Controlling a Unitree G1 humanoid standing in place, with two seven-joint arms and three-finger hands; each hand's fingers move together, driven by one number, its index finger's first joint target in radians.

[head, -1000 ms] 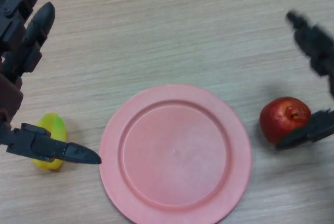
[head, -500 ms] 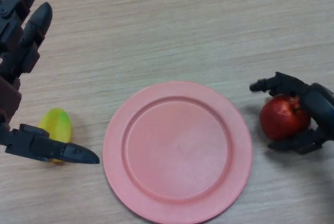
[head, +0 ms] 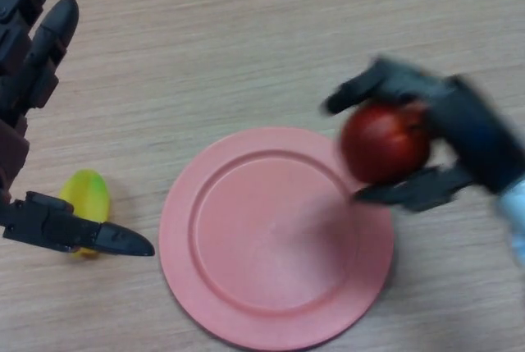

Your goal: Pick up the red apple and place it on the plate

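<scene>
— Where was the red apple (head: 384, 142)?
— Clasped between the curled fingers and thumb of the right hand (head: 459, 134), over the pink plate's (head: 246, 303) right rim.
— And the left hand (head: 29, 98)?
— Idle, fingers straight (a yellow-green fruit (head: 86, 200) lay beneath its thumb).

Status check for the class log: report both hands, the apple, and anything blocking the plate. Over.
Right hand shut on red apple, over plate rim. Left hand open, idle at left. Yellow-green fruit beside plate, not blocking.

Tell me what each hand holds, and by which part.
The right hand holds the round red apple by its upper and lower sides; the left hand holds nothing.
</scene>
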